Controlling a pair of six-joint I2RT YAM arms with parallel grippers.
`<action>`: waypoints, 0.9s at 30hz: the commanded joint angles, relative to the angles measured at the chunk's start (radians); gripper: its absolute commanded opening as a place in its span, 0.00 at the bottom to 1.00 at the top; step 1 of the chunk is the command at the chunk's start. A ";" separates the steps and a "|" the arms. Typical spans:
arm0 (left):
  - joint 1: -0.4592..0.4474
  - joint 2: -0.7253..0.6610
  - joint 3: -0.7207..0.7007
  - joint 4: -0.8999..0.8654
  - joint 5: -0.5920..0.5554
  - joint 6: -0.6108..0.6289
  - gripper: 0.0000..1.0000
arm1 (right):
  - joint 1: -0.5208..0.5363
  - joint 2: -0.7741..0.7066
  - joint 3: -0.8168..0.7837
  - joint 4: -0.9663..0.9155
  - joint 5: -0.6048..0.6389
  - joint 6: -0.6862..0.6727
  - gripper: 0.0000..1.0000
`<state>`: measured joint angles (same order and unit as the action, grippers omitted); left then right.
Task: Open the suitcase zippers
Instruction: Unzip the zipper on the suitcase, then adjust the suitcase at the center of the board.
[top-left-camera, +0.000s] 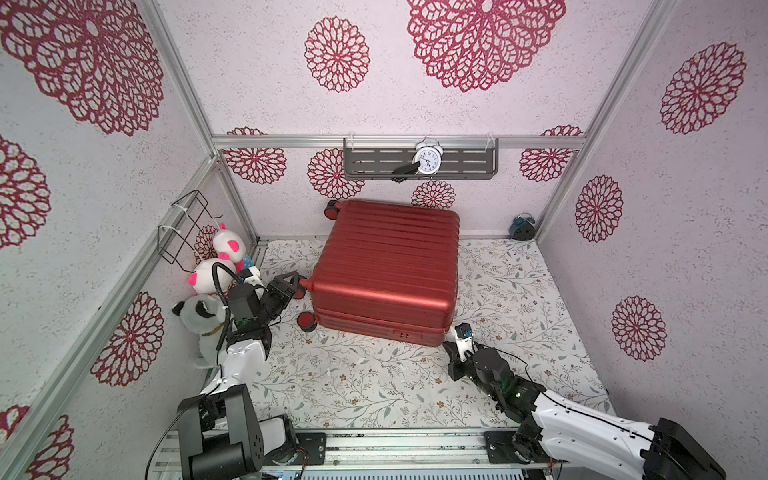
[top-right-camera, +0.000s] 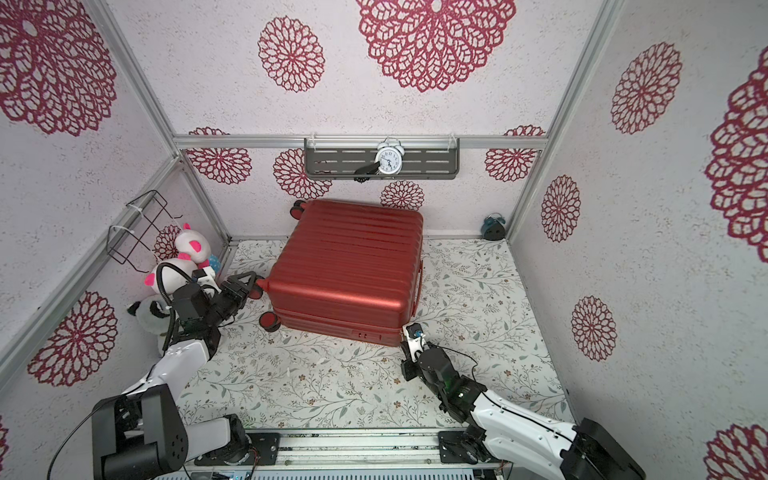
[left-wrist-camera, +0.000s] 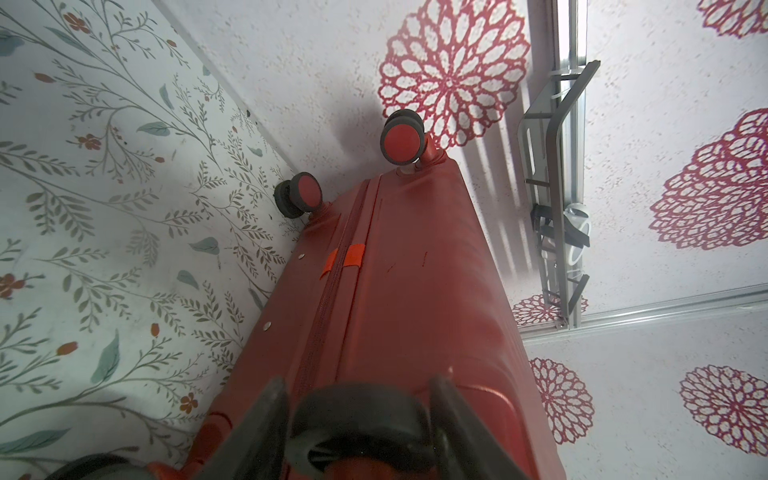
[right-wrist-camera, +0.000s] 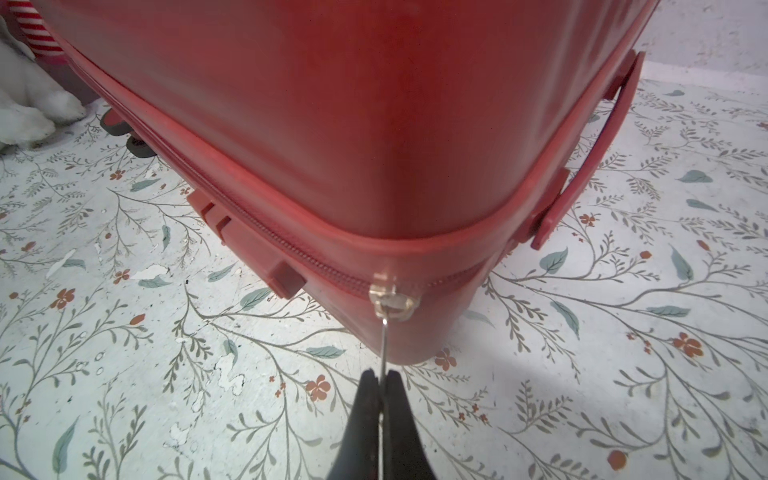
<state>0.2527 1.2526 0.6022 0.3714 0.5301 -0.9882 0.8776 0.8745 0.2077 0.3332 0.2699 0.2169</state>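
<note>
The red ribbed suitcase lies flat at the back middle of the floral table. Its dark red zipper track runs round the middle seam. At the near right corner sits a silver slider, from which a thin metal pull stretches out. My right gripper is shut on that pull. My left gripper is at the suitcase's left side, closed round a black-and-red wheel between its fingers.
Plush toys and a black wire basket crowd the left wall behind my left arm. A grey shelf with a white alarm clock hangs on the back wall. A small blue clock stands in the back right corner.
</note>
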 joint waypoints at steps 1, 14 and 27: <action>-0.024 -0.028 -0.038 -0.110 0.016 0.011 0.25 | 0.051 -0.008 0.040 -0.018 -0.039 -0.059 0.00; -0.089 -0.135 -0.091 -0.146 -0.019 0.003 0.25 | 0.149 0.076 0.108 -0.045 0.011 -0.067 0.00; -0.322 -0.307 -0.172 -0.235 -0.143 -0.007 0.25 | 0.192 0.245 0.197 -0.027 0.016 -0.031 0.00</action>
<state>0.0540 0.9657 0.4641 0.2455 0.2619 -0.9840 1.0351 1.1057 0.3824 0.2764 0.3672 0.1860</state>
